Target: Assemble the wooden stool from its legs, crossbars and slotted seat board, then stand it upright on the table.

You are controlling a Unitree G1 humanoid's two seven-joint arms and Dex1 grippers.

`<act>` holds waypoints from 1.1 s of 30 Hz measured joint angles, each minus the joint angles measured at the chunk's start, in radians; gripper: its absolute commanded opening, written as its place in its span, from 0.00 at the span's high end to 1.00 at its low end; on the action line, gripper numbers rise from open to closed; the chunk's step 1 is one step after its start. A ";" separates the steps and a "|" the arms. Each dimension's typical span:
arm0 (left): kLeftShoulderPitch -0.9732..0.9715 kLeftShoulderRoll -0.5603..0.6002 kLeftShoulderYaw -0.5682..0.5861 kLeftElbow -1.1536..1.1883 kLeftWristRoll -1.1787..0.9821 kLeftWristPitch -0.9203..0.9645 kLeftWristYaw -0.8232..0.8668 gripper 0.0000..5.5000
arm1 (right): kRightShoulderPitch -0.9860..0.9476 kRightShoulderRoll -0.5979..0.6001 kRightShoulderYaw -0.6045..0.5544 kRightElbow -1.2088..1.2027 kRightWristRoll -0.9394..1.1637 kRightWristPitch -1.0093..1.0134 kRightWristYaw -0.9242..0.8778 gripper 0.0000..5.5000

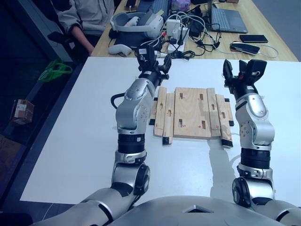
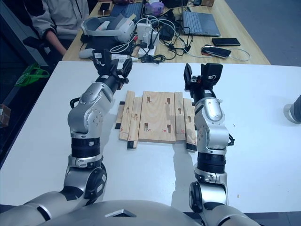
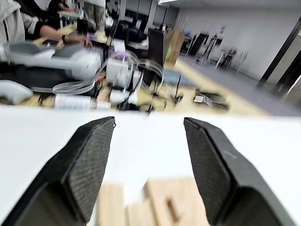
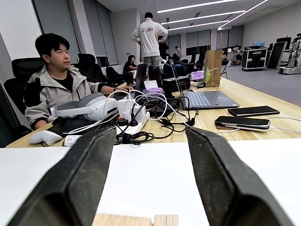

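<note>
Planks of pale wood lie flat mid-frame on the white worktop: a square slotted seat board flanked by narrow black-tipped leg and crossbar pieces. Left gripper and right gripper sit higher in frame, fingers apart.

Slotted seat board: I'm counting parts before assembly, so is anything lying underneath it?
The slotted seat board lies flat on the white table. Wooden strips lie beside it on both sides, none visibly poking from beneath. Whatever its own surface covers cannot be seen.
</note>
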 measured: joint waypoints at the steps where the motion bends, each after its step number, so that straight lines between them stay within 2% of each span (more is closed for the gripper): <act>1: 0.021 0.030 -0.012 0.001 0.013 0.057 -0.005 0.50 | 0.008 0.000 0.000 0.000 0.000 0.002 0.001 0.49; 4: 0.057 0.158 -0.063 0.019 0.053 0.230 -0.029 0.50 | 0.036 0.000 0.000 -0.001 0.000 0.012 0.001 0.49; 8: 0.059 0.226 -0.128 0.017 0.053 0.355 -0.081 0.50 | 0.036 0.007 0.009 -0.001 0.000 0.013 -0.001 0.49; 12: 0.081 0.281 -0.240 -0.037 0.039 0.427 -0.152 0.50 | 0.037 0.010 0.012 -0.001 0.000 0.018 -0.001 0.49; 15: 0.093 0.350 -0.355 -0.073 0.058 0.427 -0.189 0.50 | 0.039 0.010 0.010 -0.002 0.000 0.022 -0.002 0.49; 17: 0.097 0.384 -0.389 -0.079 0.077 0.414 -0.192 0.50 | 0.039 0.011 0.009 -0.005 0.000 0.029 -0.010 0.49; 20: 0.099 0.389 -0.381 -0.073 0.093 0.405 -0.177 0.50 | 0.039 0.013 0.010 -0.008 0.001 0.031 -0.015 0.49; 25: 0.096 0.335 -0.284 -0.046 0.093 0.398 -0.128 0.50 | 0.039 0.013 0.009 -0.009 0.001 0.037 -0.016 0.49; 33: 0.114 0.329 -0.370 -0.062 0.114 0.387 -0.146 0.50 | 0.039 0.010 0.010 -0.018 0.010 0.054 -0.008 0.49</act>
